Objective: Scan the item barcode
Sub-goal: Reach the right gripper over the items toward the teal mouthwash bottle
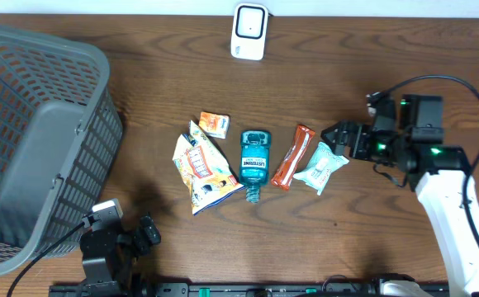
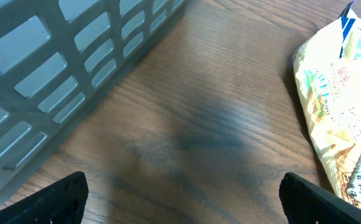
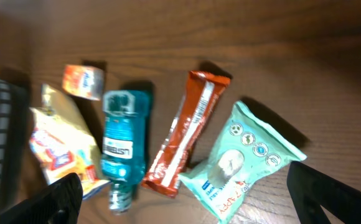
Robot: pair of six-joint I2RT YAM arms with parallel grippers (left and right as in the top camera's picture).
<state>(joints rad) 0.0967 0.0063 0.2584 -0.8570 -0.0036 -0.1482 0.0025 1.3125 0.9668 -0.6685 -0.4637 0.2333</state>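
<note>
Several items lie in a row mid-table: a small orange packet (image 1: 214,124), a yellow snack bag (image 1: 202,169), a teal mouthwash bottle (image 1: 254,159), an orange-red bar (image 1: 293,156) and a mint-green pack (image 1: 320,167). A white scanner (image 1: 249,30) stands at the far edge. My right gripper (image 1: 336,140) hovers open just right of the green pack (image 3: 246,162), with the bar (image 3: 187,130) and bottle (image 3: 123,140) in its wrist view and nothing between its fingers. My left gripper (image 1: 147,233) is open and empty near the front edge, facing the snack bag (image 2: 342,112).
A large grey mesh basket (image 1: 37,140) fills the left side of the table, and its wall (image 2: 56,81) runs close by my left gripper. Bare wood lies between the basket and the items and around the scanner.
</note>
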